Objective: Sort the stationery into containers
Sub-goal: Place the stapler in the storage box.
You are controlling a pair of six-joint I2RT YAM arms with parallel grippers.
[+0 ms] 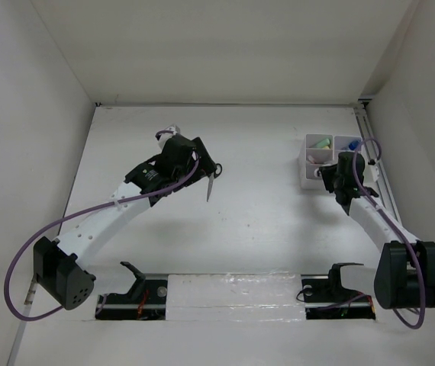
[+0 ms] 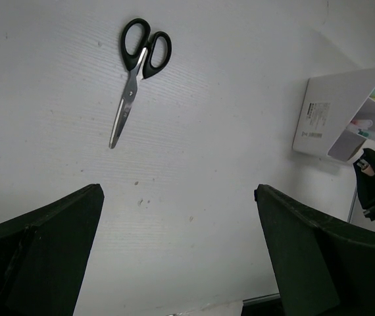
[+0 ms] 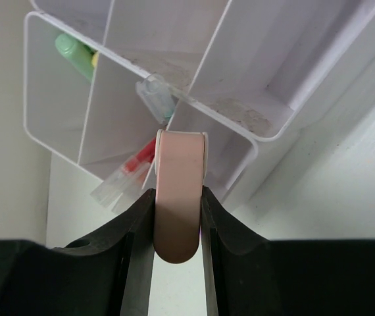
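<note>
The black-handled scissors (image 1: 212, 183) lie closed on the table; in the left wrist view the scissors (image 2: 138, 72) are ahead of my fingers. My left gripper (image 1: 201, 155) is open and empty above the table, its jaws wide apart (image 2: 177, 250). The white organizer box (image 1: 309, 177) stands at the back right and also shows in the left wrist view (image 2: 319, 118). My right gripper (image 1: 333, 180) is shut on the white-pink eraser (image 3: 177, 197) over the organizer (image 3: 266, 135). A light green marker (image 3: 75, 52) and a red pen (image 3: 137, 161) sit in its compartments.
A clear-capped item (image 3: 156, 99) leans in a middle compartment. White walls enclose the table on the left, back and right. A metal rail (image 1: 370, 145) runs along the right wall behind the organizer. Two black stands (image 1: 133, 278) sit at the near edge.
</note>
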